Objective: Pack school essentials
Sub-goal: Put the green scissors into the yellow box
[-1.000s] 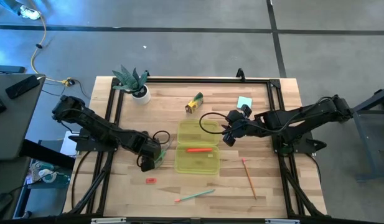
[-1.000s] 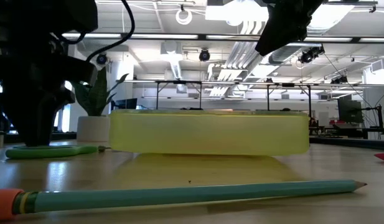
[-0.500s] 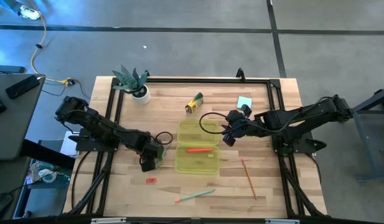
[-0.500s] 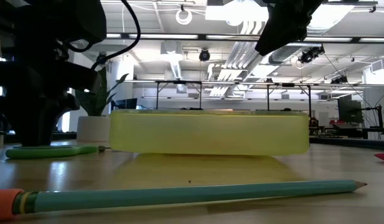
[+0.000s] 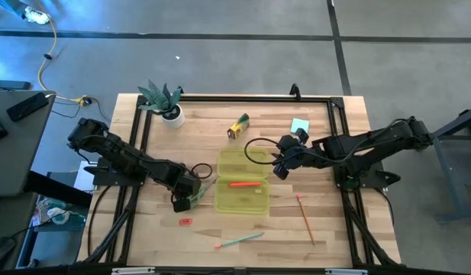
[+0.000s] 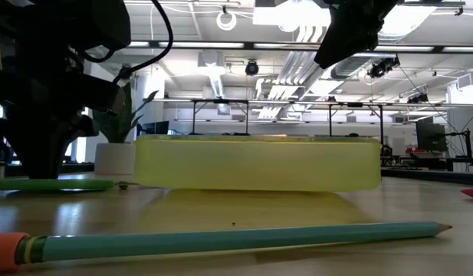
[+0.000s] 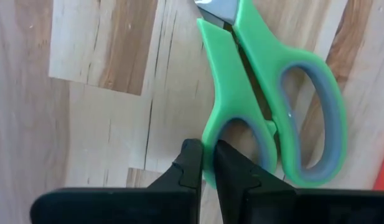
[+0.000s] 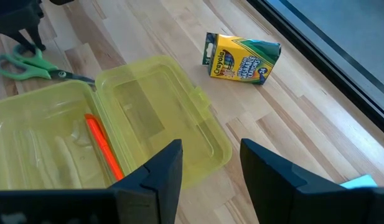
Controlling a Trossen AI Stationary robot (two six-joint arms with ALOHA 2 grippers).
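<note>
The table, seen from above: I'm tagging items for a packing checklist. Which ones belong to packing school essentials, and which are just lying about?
For the job:
- green-handled scissors, left pincer shut on one handle loop
- orange pen, already in the case
- crayon box
- teal notepad
- orange pencil
- green pencil
- red eraser
- yellow case, open

Lying about:
- potted plant

left gripper [image 7: 206, 163]: pinched on the handle loop of the green scissors [image 5: 198, 191], down at the tabletop, so no slack under it
toward the case: yellow-green case [image 5: 242, 180] sits just beside it, wall blocks that side
away from the case: bare wood, wide open
nearer the front edge: tiny red eraser [image 5: 185, 221], teal pencil [image 5: 239, 240] well apart
right gripper [image 8: 207, 163]: hangs over the case's open lid, fingers spread
beyond it: crayon box [image 8: 241, 58], then the frame rail [image 5: 243, 98]
</note>
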